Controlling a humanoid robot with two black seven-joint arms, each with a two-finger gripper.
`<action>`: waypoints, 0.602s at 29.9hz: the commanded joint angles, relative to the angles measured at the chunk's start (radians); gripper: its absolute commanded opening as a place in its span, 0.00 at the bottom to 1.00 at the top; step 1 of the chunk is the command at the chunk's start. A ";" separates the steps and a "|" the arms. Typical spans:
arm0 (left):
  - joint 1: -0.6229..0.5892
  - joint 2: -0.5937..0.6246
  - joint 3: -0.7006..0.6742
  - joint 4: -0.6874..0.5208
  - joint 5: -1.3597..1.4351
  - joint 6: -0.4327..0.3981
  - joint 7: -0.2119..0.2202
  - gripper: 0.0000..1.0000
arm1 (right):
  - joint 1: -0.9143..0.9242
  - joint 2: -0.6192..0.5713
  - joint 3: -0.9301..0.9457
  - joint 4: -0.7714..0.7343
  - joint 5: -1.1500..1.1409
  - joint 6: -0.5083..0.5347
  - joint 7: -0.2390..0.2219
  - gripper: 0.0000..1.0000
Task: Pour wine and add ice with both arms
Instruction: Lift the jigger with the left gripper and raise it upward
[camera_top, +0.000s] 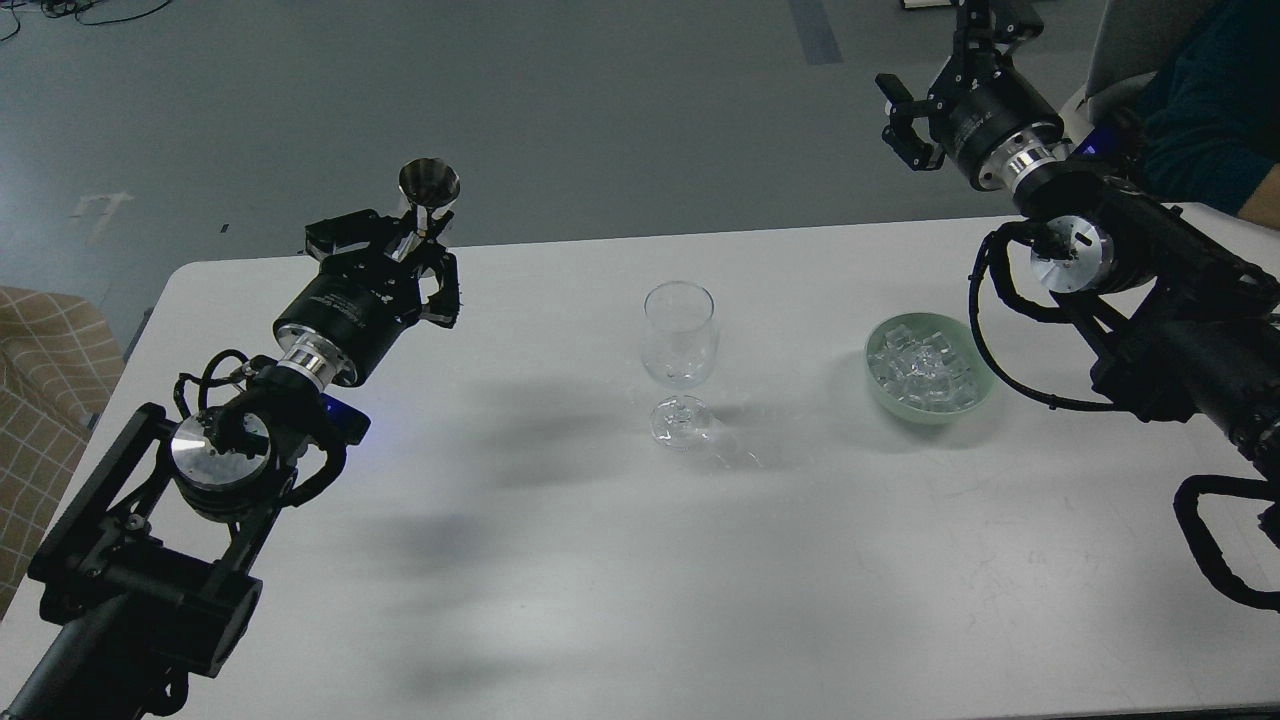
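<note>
White table (560, 560), arms over both far corners. Left gripper (425, 262) clamps a steel jigger (429, 190) upright at the far-left edge; any wine inside can't be seen. Right gripper (905, 125) off the far-right edge, fingers spread, holding nothing. Stemmed glass (679, 340) centre. Ice (925, 365) heaped in green bowl (880, 385), right of glass.

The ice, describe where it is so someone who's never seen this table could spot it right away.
Start at the white table and find the clear stemmed glass standing near its middle. Just right of the glass sits a pale green bowl. The ice is the heap of small clear cubes inside that bowl, the only lumpy, glassy pile on the table.
</note>
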 joint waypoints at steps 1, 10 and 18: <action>0.017 -0.001 0.050 -0.052 0.002 0.023 0.002 0.00 | -0.001 -0.002 -0.001 0.000 0.000 0.000 0.000 1.00; 0.007 -0.024 0.115 -0.072 0.086 0.063 0.008 0.00 | -0.009 0.000 -0.001 0.000 0.000 0.000 0.000 1.00; -0.055 -0.028 0.123 -0.070 0.210 0.161 0.071 0.00 | -0.017 0.000 -0.001 0.000 0.000 0.000 0.000 1.00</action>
